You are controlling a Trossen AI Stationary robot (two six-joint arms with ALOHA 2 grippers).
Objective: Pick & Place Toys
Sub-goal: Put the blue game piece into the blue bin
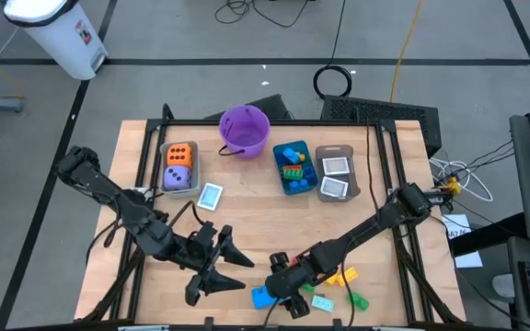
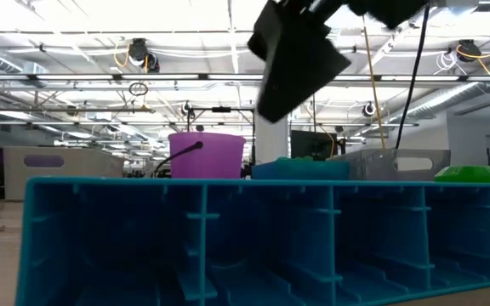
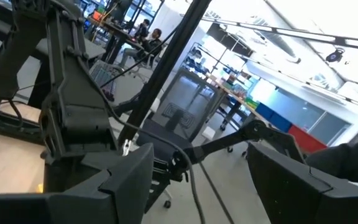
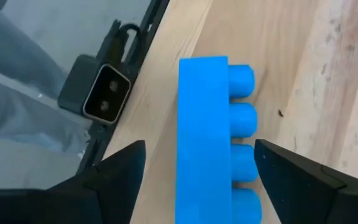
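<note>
A blue brick [image 4: 209,137] lies on its side on the wooden table near the front edge, its studs pointing sideways. It also appears in the high view [image 1: 262,298]. In the low view its hollow underside [image 2: 253,238] fills the foreground. My right gripper [image 4: 197,186] slants down over it, open. One finger stands on each side of the brick, with a gap showing only on the left. My left gripper [image 1: 219,267] hovers open above the front middle of the table, pointing level, with nothing between its fingers [image 3: 110,186].
A yellow brick [image 1: 341,276], a green brick [image 1: 358,301] and a teal piece [image 1: 322,302] lie just right of my right gripper. At the back stand a purple bucket [image 1: 245,129], a grey bin with dice [image 1: 178,168], a teal bin [image 1: 293,168] and a clear bin [image 1: 336,173]. A card [image 1: 211,196] lies loose.
</note>
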